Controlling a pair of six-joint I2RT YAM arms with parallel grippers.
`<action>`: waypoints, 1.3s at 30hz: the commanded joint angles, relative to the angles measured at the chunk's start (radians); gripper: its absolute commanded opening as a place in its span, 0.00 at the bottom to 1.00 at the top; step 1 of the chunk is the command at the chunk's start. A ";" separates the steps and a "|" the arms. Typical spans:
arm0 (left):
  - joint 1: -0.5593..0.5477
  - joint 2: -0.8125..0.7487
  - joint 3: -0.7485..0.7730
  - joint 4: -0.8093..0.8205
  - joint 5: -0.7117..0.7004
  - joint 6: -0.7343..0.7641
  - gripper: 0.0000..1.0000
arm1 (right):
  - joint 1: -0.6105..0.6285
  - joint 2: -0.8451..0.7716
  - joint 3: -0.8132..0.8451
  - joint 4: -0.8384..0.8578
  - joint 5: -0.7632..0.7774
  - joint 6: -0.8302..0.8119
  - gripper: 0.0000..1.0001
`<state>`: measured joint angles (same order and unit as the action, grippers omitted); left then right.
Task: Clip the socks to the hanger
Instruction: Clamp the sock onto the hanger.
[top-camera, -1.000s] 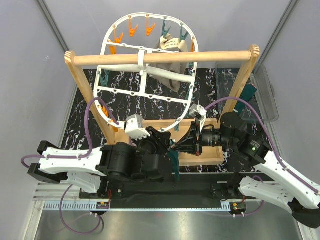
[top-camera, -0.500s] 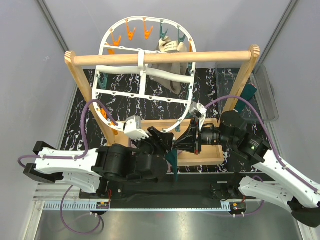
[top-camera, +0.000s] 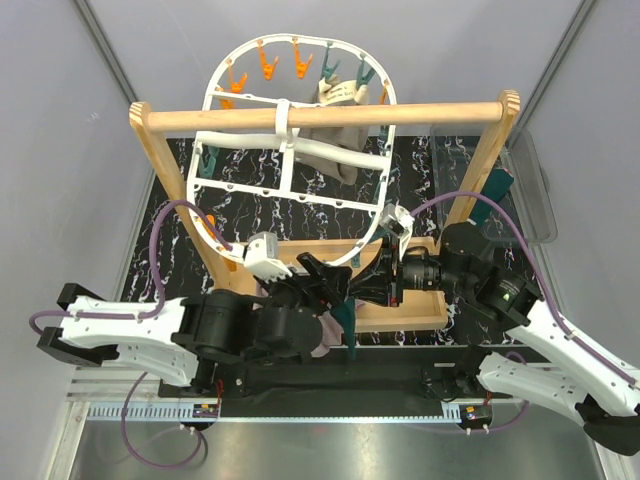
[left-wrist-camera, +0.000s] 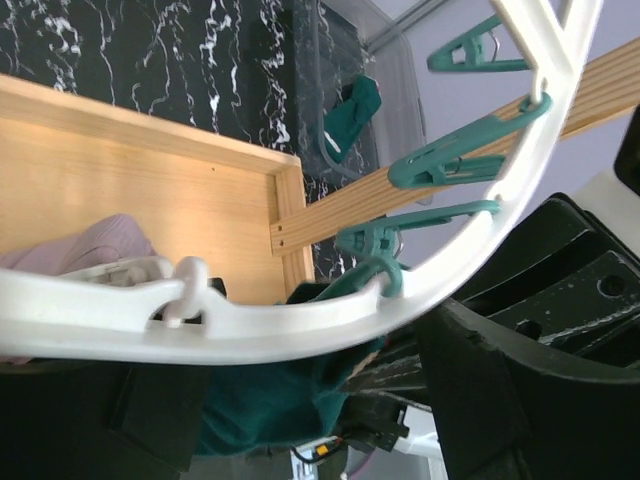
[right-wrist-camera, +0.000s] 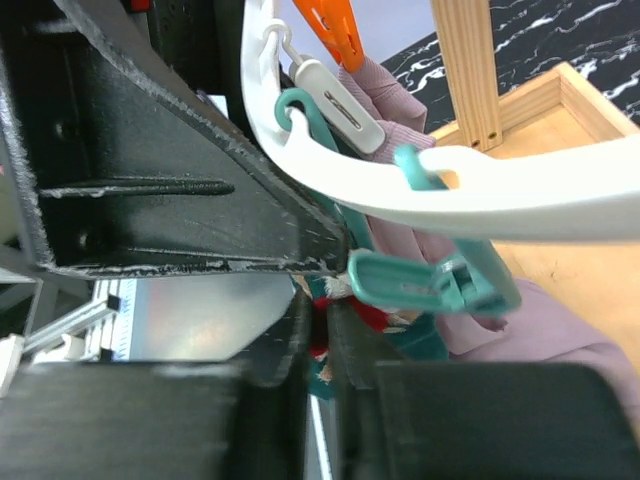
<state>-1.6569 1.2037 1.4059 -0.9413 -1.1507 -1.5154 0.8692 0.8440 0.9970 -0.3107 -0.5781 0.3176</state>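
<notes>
The dark teal sock (top-camera: 346, 322) hangs down from the near rim of the white hanger (top-camera: 222, 75), right where the two grippers meet. A teal peg (right-wrist-camera: 430, 285) sits on the rim just above the sock. I cannot tell if it bites the sock. A pink sock (right-wrist-camera: 560, 340) is just beside the teal one, close under the rim.

The left gripper (top-camera: 322, 275) is at the rim with its jaws apart. The right gripper (top-camera: 358, 287) comes in from the other side. Its jaws are almost together, with only a thin slit between them. I cannot tell if they pinch anything.

The hanger hangs tilted from the wooden rail (top-camera: 320, 115). Orange and teal pegs dangle round its far rim, and a grey-beige cloth (top-camera: 335, 140) hangs there too. A second teal sock (top-camera: 497, 186) lies in the clear bin (top-camera: 540, 200) on the right. The bin stands on the black marbled surface (top-camera: 250, 205).
</notes>
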 joint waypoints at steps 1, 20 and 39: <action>0.000 -0.093 -0.073 0.146 0.038 0.128 0.80 | 0.005 -0.034 0.002 0.010 0.043 0.011 0.22; 0.000 -0.478 -0.419 0.512 0.468 0.544 0.76 | 0.007 -0.109 -0.005 -0.090 0.109 0.103 0.72; 0.000 -0.532 -0.444 0.766 1.106 0.665 0.65 | 0.005 -0.169 0.156 -0.177 0.521 0.163 0.67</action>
<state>-1.6566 0.6491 0.9398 -0.3248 -0.2523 -0.9066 0.8696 0.6815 1.0859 -0.5213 -0.1749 0.4587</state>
